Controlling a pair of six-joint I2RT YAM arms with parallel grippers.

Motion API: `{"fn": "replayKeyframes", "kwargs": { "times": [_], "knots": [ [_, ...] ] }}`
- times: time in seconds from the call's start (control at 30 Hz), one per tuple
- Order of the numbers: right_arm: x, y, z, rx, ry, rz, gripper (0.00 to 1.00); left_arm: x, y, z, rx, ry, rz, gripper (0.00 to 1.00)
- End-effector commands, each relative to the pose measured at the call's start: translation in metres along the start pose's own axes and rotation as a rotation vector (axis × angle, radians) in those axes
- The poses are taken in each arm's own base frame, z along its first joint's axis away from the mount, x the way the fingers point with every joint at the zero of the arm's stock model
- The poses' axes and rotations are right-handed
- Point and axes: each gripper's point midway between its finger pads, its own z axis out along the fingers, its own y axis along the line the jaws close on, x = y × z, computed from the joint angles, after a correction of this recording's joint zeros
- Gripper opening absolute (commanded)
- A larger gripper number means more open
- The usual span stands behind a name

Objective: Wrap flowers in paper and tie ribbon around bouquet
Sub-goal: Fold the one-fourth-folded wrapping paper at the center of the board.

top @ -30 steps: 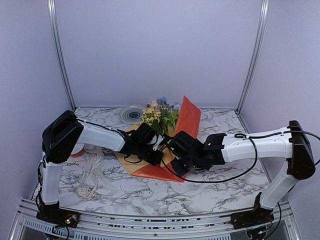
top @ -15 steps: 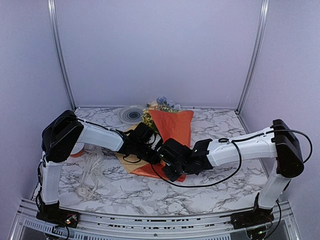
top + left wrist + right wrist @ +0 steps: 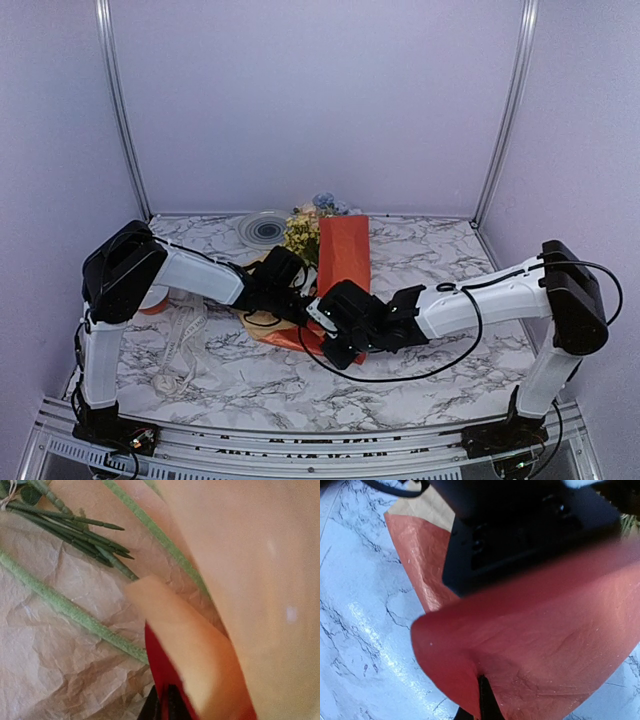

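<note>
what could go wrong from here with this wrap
1. The right hand pinches the folded paper at its edge; once released, the crinkly flap may spring open again.
2. The stems lie loose on the sheet, so tightening the fold could push them askew.
3. The flap sits right by the blossoms and may crush them if pressed down.

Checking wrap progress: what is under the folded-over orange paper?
Under the orange paper flap, green stems lie on its pale inner side; blossoms poke out past the far edge. How far the stems run under it is hidden.
</note>
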Motion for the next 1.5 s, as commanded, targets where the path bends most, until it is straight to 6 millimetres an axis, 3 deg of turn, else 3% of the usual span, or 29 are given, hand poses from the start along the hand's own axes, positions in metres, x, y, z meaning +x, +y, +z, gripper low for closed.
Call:
{"fn": "replayKeyframes", "kwargs": {
  "times": [0.0, 0.13, 0.3, 0.4, 0.6, 0.77, 1.0, 1.2, 1.23, 1.33, 1.37, 1.4, 1.47],
  "knots": [
    [0.022, 0.008, 0.023, -0.053, 0.051, -0.048, 0.0, 0.001, 0.013, -0.008, -0.01, -0.052, -0.053, 0.25],
    [0.04, 0.01, 0.034, -0.06, 0.089, -0.052, 0.0, -0.023, 0.016, -0.035, -0.039, -0.145, -0.053, 0.44],
    [0.048, 0.008, 0.04, -0.057, 0.112, -0.041, 0.0, -0.047, 0.032, -0.077, -0.114, -0.254, -0.086, 0.54],
    [0.047, 0.008, 0.04, -0.056, 0.108, -0.036, 0.0, -0.051, 0.04, -0.106, -0.172, -0.309, -0.099, 0.57],
    [0.046, 0.008, 0.041, -0.054, 0.109, -0.035, 0.0, -0.061, 0.019, -0.157, -0.122, -0.439, -0.107, 0.73],
    [0.043, 0.008, 0.041, -0.05, 0.102, -0.036, 0.0, -0.049, 0.005, -0.157, -0.013, -0.428, -0.188, 0.81],
    [0.043, 0.007, 0.04, -0.047, 0.102, -0.041, 0.0, -0.032, 0.006, -0.124, 0.03, -0.358, -0.242, 0.81],
    [0.042, 0.005, 0.039, -0.041, 0.098, -0.037, 0.0, -0.028, 0.014, -0.109, 0.01, -0.335, -0.271, 0.74],
    [0.042, 0.006, 0.039, -0.042, 0.097, -0.037, 0.0, -0.027, 0.015, -0.107, 0.002, -0.334, -0.268, 0.68],
    [0.042, 0.008, 0.039, -0.048, 0.1, -0.042, 0.0, -0.03, 0.023, -0.104, -0.041, -0.343, -0.228, 0.17],
    [0.04, 0.007, 0.039, -0.048, 0.1, -0.047, 0.0, -0.032, 0.026, -0.103, -0.059, -0.351, -0.217, 0.05],
    [0.039, 0.007, 0.038, -0.047, 0.099, -0.048, 0.0, -0.035, 0.028, -0.104, -0.076, -0.36, -0.2, 0.0],
    [0.034, 0.007, 0.033, -0.047, 0.089, -0.056, 0.05, -0.042, 0.033, -0.105, -0.118, -0.379, -0.147, 0.0]
  ]
}}
